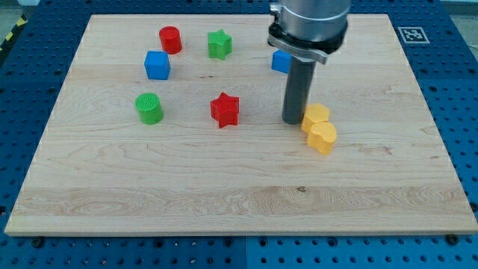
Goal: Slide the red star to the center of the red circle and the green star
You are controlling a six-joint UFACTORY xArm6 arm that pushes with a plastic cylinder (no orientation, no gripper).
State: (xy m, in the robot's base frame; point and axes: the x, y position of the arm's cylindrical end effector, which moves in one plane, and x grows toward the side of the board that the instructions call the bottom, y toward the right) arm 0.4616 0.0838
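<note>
One red star (225,110), left of my tip (292,121)

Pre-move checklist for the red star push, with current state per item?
1. Red star in view, free-standing, nothing touching it: ok.
2. Red circle and green star both visible, with an open gap between them: ok.
3. Path from red star up to that gap free of blocks: ok.
4. My tip behind the star for an upward push: not ok; it stands to the view's right of it, beside the yellow blocks.
5. Tip clear of the yellow blocks: cannot tell; they look touching or nearly so.
6. Blue cube and green cylinder off the push line: ok.
</note>
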